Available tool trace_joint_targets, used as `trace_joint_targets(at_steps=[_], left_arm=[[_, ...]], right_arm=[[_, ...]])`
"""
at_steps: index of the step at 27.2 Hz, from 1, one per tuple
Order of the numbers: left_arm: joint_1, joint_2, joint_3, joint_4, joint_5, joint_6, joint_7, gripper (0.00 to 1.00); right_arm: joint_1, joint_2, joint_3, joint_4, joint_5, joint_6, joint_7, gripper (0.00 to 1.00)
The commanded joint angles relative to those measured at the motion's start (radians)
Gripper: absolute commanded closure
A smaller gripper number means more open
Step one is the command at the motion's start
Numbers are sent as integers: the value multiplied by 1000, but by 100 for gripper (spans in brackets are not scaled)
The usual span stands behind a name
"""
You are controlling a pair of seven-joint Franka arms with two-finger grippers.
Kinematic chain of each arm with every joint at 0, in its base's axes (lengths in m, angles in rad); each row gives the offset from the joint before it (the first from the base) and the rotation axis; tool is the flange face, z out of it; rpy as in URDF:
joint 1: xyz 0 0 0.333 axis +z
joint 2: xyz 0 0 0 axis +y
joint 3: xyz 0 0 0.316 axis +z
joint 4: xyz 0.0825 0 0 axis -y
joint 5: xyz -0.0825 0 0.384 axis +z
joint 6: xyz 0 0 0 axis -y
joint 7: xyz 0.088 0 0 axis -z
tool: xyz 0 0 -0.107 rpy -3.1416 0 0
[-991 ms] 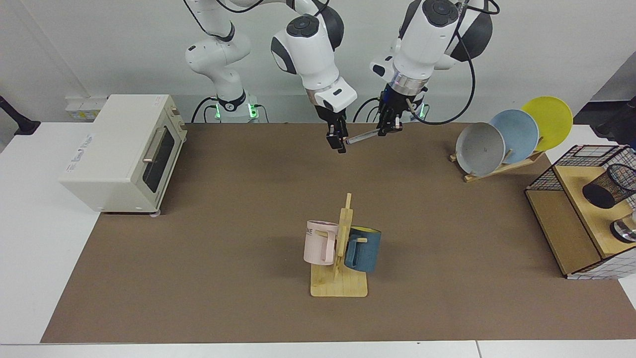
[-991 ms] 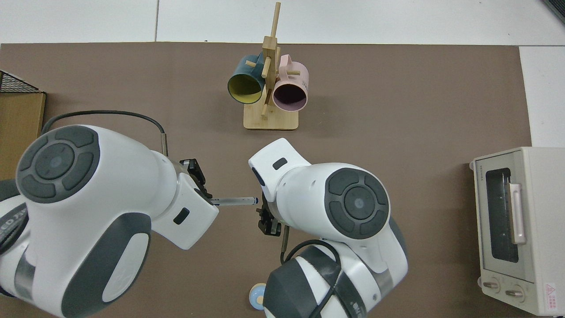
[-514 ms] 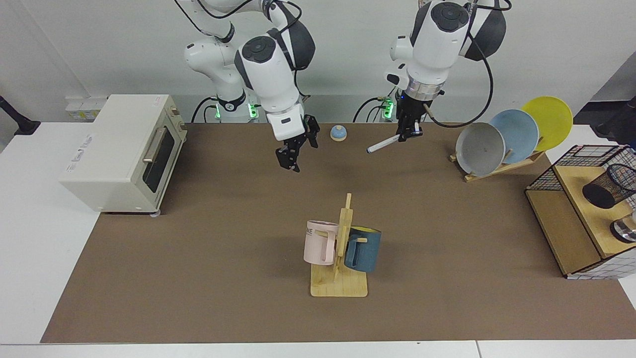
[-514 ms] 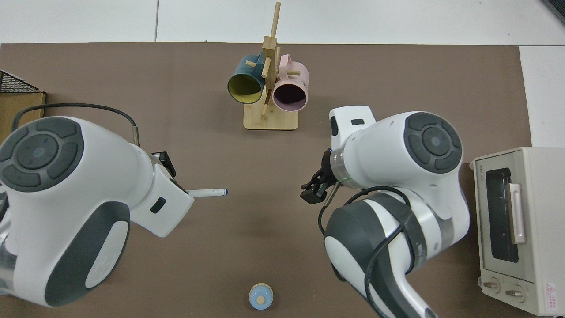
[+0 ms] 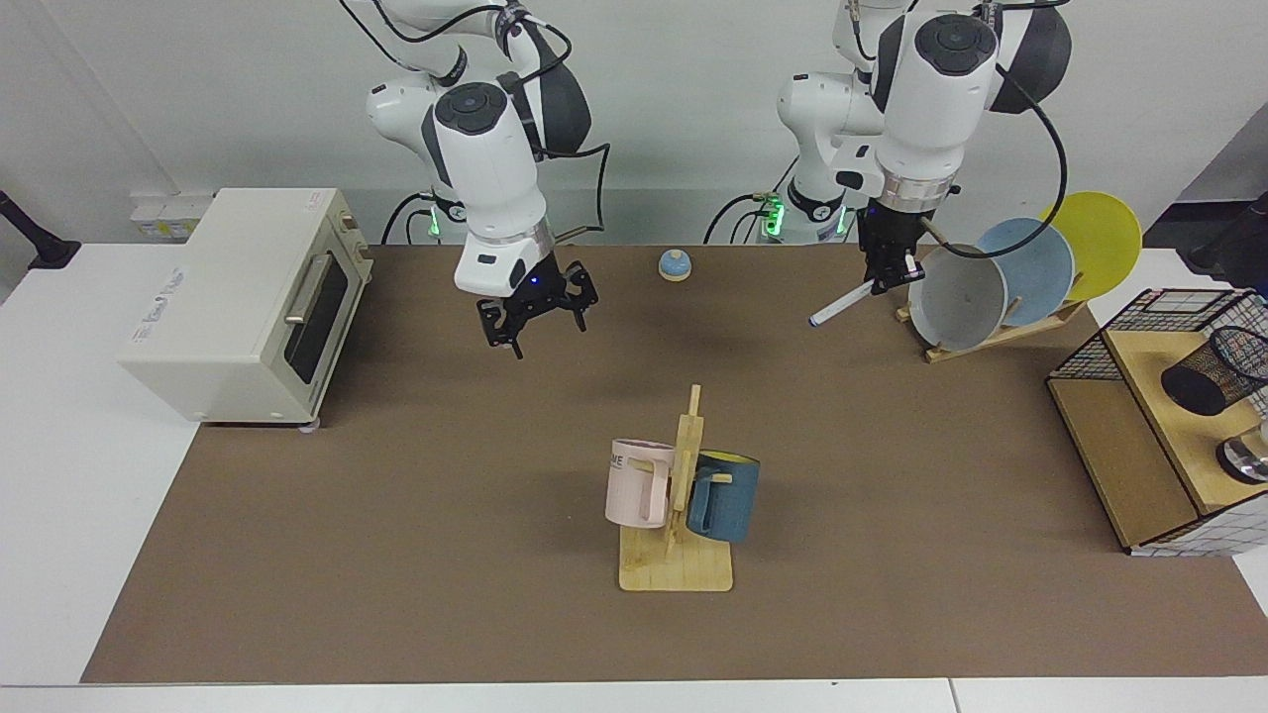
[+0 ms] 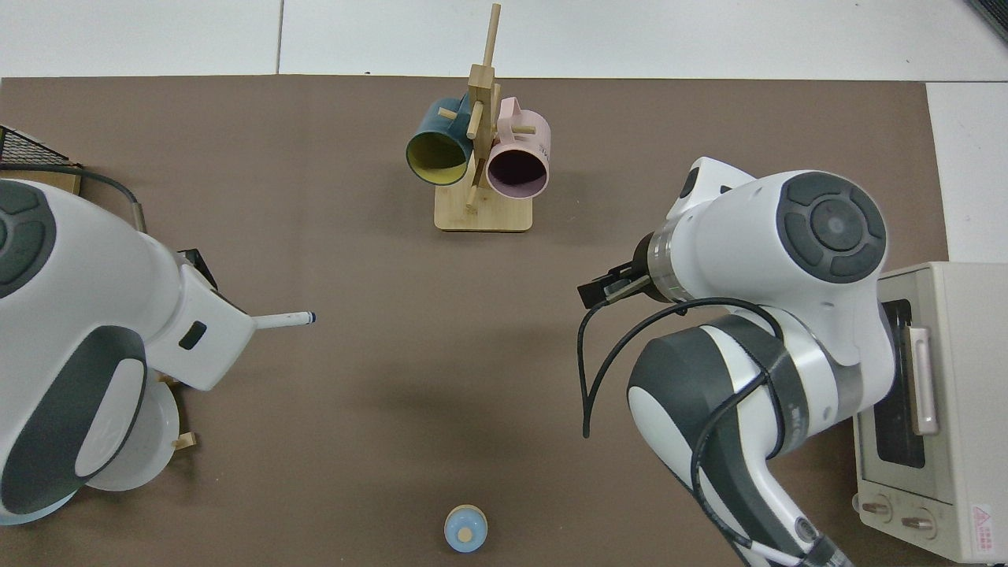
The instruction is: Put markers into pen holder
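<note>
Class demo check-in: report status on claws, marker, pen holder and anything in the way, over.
Left claw shut on marker, aloft beside plate rack. Right claw open, empty, waiting near toaster oven. Pen holder on wooden shelf, beyond the plates.

A brown mat [image 5: 446,515] covered the desk [image 5: 69,475]. On it stood a mug rack [image 5: 677,566], plate rack [image 5: 991,335], knob [image 5: 675,264] and shelf [image 5: 1119,465]. A toaster oven [image 5: 248,297] sat at its edge.

The white marker [image 5: 842,303], blue cap pointing down and tilted, hangs above the mat in the left gripper [image 5: 889,280], well apart from the black mesh holder [image 5: 1214,371] standing upright on the wooden shelf [image 5: 1169,416].
</note>
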Motion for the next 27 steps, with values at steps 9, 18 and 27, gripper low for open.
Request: trace_joint_targets(at_steps=[9, 18, 27], left_arm=[[149, -18, -8, -17, 161, 19, 188, 100], [247, -10, -8, -16, 352, 102, 363, 100], [314, 34, -7, 53, 560, 157, 524, 100]], right_arm=[[-30, -37, -7, 110, -113, -257, 319, 0], [-128, -83, -21, 215, -117, -446, 78, 0], [-162, -124, -17, 181, -123, -466, 57, 0]])
